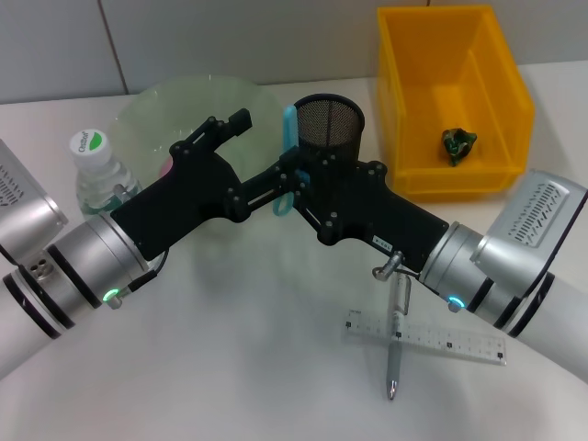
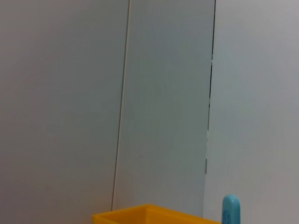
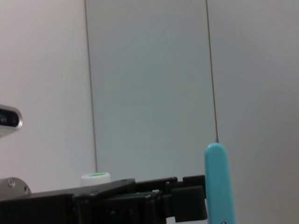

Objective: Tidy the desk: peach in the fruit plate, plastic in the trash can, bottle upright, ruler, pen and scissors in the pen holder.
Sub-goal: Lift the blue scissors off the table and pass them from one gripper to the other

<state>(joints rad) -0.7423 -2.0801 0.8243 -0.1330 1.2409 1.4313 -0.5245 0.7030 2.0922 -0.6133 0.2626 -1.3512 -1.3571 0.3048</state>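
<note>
My right gripper (image 1: 294,184) is shut on the light-blue scissors (image 1: 289,129), held upright just left of the black mesh pen holder (image 1: 329,118). The scissors also show in the right wrist view (image 3: 218,182) and the left wrist view (image 2: 230,210). My left gripper (image 1: 260,152) is open over the green fruit plate (image 1: 197,106), one finger close to the scissors. A clear ruler (image 1: 441,337) and a silver pen (image 1: 396,354) lie crossed at the front right. The bottle (image 1: 96,165) stands upright at the left. Green crumpled plastic (image 1: 457,143) lies in the yellow trash can (image 1: 501,73). A bit of pink shows under the left arm; the peach is otherwise hidden.
The two arms cross the middle of the white table and meet in front of the pen holder. The yellow bin stands at the back right against a grey panelled wall. The bottle is close beside my left forearm.
</note>
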